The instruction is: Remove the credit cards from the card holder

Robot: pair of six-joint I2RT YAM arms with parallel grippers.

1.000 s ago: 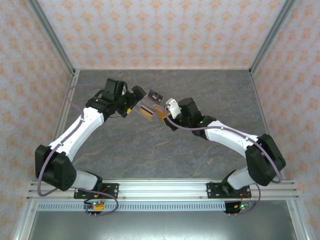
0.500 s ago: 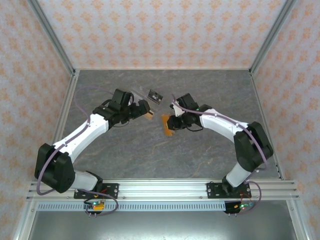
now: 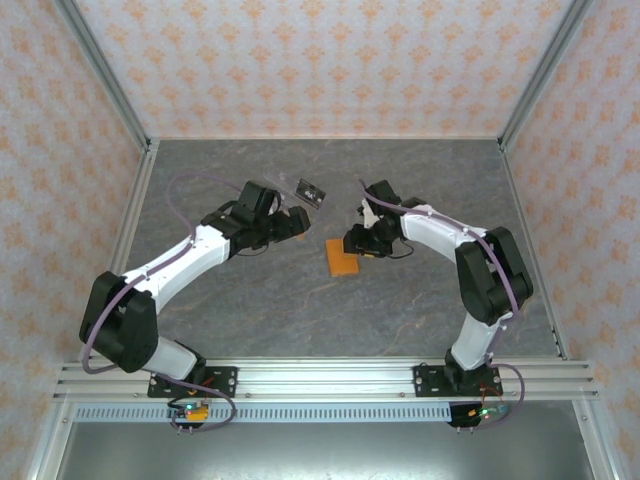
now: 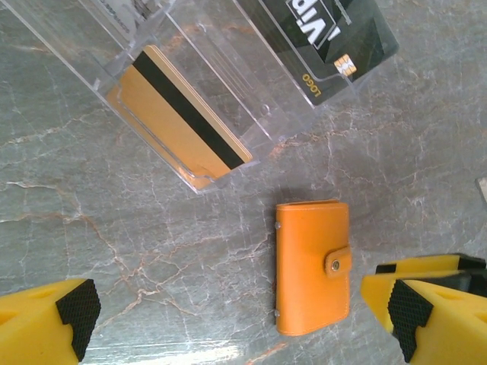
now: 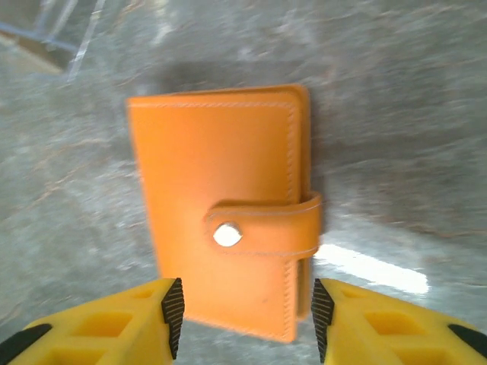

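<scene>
card holder [image 3: 343,258] lies flat on table [image 3: 300,320], strap snapped, btwn the arms. r gripper [image 5: 246,318] jaws spread over it, not pinching. l gripper [image 4: 243,319] wide open nearby, holding nothing.

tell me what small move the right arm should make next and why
Probably lift the right gripper straight up, clear of the card holder. Its jaws stand open over the holder, which lies flat with its strap snapped shut. A tan striped card and a black card already sit at the clear plastic piece.
</scene>
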